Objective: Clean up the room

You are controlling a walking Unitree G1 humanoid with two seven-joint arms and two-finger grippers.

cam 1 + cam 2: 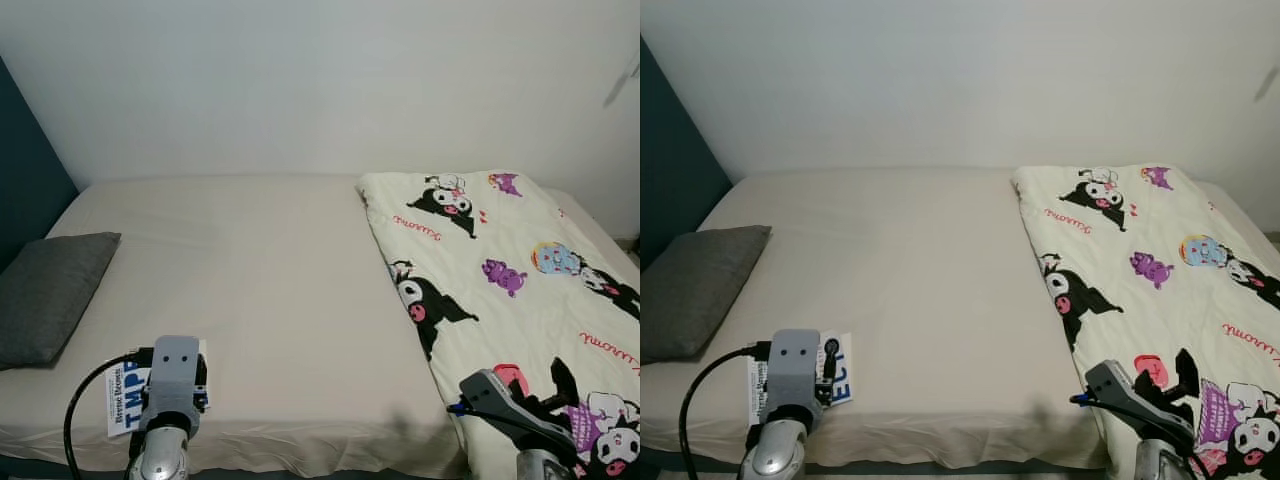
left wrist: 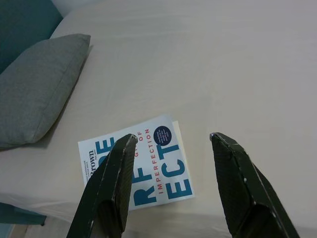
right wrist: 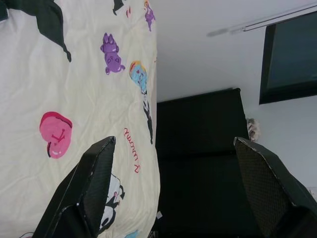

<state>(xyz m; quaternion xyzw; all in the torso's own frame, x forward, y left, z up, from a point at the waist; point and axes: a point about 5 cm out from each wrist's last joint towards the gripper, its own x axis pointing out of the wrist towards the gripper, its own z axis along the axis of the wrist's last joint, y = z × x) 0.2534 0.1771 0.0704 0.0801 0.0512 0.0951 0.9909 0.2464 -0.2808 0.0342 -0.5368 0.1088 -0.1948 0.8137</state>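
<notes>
White-and-blue paperback book [image 2: 143, 166] on beige bed [image 1: 260, 270] near front edge, ungrasped; left hand [image 2: 171, 144] open above; right hand [image 3: 173, 148] open over cartoon-print cream blanket [image 1: 500, 290].

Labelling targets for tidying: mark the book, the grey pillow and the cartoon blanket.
book [image 2: 148, 168], left wrist view, middle of its cover.
grey pillow [image 1: 45, 295], left eye view, centre of its top.
cartoon blanket [image 1: 500, 300], left eye view, cream middle.

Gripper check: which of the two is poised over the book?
The left gripper, fingers open above the white book near the grey pillow. The right gripper is open over the cartoon blanket.
</notes>
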